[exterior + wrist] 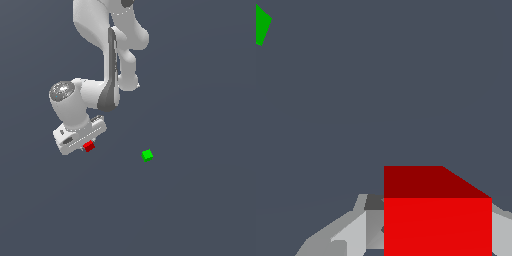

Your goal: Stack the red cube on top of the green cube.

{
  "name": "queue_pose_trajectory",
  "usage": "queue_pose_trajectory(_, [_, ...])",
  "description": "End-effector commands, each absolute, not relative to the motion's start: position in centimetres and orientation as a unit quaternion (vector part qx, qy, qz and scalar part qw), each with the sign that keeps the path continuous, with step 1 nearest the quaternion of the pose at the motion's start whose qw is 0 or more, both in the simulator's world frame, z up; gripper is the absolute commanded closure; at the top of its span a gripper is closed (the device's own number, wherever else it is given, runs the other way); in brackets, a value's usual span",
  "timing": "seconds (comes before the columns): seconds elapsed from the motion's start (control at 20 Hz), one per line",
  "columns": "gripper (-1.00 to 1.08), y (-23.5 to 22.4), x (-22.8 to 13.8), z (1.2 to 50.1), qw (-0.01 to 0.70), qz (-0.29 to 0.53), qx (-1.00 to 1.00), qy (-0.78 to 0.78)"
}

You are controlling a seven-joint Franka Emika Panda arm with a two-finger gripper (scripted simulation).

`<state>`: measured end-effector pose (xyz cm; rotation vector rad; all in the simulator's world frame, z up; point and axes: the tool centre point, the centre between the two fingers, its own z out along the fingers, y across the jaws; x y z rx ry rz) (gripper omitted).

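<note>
The red cube (89,146) is seen tucked under the white gripper (86,145) of the Panda arm, toward the exterior view's left, with grey finger parts showing on either side of it in the wrist view. The jaws appear to be closed against the cube's sides, narrowed to its width, though the contact itself is largely hidden by the cube (437,212). Whether the cube has been raised off the dark surface (200,210) cannot be told from either view. The green cube (147,155) is shown sitting alone on the surface, well apart from the gripper, toward the exterior view's right; only its corner (262,24) is caught at the edge of the wrist view. The grasp is judged to be made. The carry across to the green cube, the alignment above it and the release are judged to be left undone.
</note>
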<state>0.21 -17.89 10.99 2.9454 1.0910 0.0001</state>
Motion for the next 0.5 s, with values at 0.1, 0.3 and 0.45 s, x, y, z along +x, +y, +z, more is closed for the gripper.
queue_pose_trajectory(0.1, [1.08, -13.2, 0.2, 10.2, 0.0, 0.0, 0.937, 0.348])
queue_pose_trajectory(0.3, [1.08, -8.1, 0.3, 9.3, 0.0, 0.0, 0.937, 0.348])
queue_pose_trajectory(0.45, [1.08, -4.2, 0.4, 8.6, 0.0, 0.0, 0.937, 0.348])
